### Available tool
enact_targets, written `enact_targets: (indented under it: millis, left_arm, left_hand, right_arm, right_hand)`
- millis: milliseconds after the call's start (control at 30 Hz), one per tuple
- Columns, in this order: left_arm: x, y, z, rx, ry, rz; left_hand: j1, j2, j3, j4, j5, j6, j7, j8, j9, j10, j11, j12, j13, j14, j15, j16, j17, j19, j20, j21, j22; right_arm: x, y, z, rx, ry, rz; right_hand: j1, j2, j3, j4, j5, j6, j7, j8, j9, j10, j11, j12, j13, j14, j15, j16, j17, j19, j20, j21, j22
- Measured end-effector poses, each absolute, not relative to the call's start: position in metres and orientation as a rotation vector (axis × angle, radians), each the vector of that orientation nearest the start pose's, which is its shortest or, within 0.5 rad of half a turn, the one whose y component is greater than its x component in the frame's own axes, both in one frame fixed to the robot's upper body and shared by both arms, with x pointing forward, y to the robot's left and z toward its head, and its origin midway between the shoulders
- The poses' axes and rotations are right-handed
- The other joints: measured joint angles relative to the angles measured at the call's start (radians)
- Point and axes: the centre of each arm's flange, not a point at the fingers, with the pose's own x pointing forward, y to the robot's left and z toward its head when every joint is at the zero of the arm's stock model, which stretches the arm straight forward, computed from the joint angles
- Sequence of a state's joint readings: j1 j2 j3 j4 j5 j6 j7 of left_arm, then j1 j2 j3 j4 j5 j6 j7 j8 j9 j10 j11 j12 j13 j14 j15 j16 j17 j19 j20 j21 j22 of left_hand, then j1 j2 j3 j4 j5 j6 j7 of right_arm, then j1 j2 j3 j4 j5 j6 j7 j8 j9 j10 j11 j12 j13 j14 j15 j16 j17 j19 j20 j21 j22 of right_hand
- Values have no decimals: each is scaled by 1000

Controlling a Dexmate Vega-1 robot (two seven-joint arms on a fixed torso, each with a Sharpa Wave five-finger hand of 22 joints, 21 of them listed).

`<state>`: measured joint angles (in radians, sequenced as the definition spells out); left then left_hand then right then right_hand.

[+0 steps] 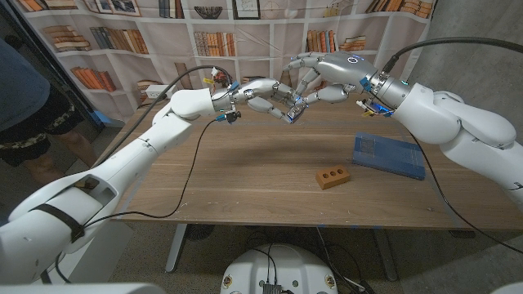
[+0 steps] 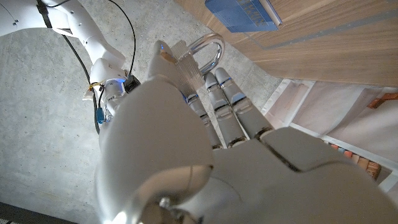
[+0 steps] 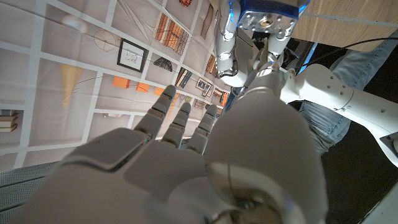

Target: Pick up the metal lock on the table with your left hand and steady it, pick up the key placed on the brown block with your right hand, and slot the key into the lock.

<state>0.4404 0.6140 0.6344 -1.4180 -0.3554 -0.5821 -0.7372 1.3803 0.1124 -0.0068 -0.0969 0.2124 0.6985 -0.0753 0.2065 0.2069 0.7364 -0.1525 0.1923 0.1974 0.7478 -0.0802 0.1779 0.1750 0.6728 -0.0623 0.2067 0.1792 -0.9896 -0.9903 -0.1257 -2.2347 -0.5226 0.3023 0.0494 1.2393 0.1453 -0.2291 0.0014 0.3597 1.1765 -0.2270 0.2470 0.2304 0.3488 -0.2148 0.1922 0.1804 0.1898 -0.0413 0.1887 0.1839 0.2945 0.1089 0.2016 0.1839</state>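
Your left hand [image 1: 265, 96] grips the silver metal padlock [image 2: 200, 59] aloft over the counter's [image 1: 245, 175] far edge; your right hand [image 1: 331, 75] pinches the small key [image 3: 266, 46] at it. The brown block [image 1: 332, 177] sits bare. Misaligned, the key could skid off and drop.

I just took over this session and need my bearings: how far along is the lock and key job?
Both pickups look done: the brown block sits bare on the table, and the left hand holds the metal lock aloft. In hand: the right hand meets it above the table, apparently bringing the key. Left: seating the key; the frames don't show it inserted.
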Motion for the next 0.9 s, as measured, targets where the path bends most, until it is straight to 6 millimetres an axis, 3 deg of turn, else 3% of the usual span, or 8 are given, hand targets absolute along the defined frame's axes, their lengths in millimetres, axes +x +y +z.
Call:
enact_targets:
  millis: [900]
  left_arm:
    - [547,132,124,905,-1044,-1047]
  left_hand:
    - [-11,11,2,2,0,-2,2,-2,0,0,0,0,1,-7,4,0,5,-9,2,0,0]
  right_arm:
    - [397,-186,125,-1607,-1338,131]
  right_hand:
    - [4,4,-4,4,0,0,0,0,-1,0,0,0,0,9,2,0,0,0,0,0,0]
